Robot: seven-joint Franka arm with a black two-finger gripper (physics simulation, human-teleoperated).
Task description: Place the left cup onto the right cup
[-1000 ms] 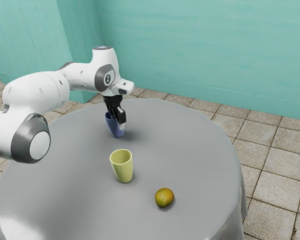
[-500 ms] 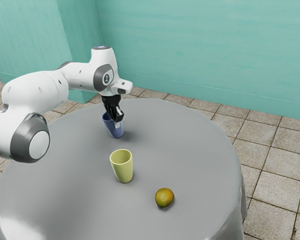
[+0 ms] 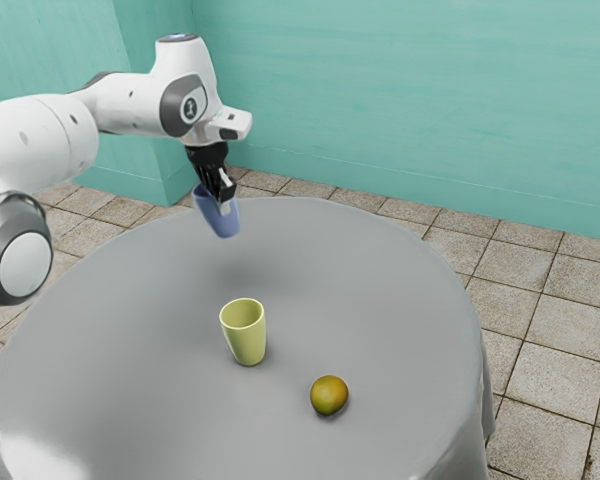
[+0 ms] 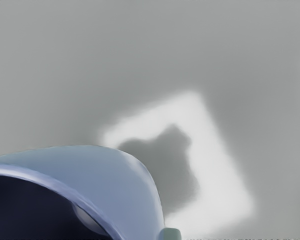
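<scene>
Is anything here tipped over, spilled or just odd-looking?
Only the blue plastic cup: it hangs tilted in the black gripper, clear of the grey round table. The yellow-green cup stands upright; nothing is spilled.

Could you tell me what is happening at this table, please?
The robot arm holds a blue cup in its pincer, shut on the cup's rim. The cup hangs tilted in the air above the far side of the grey table. A yellow-green cup stands upright on the table nearer the camera, and a round fruit lies toward the exterior view's right of it. The blue cup is not yet on the other cup.
</scene>
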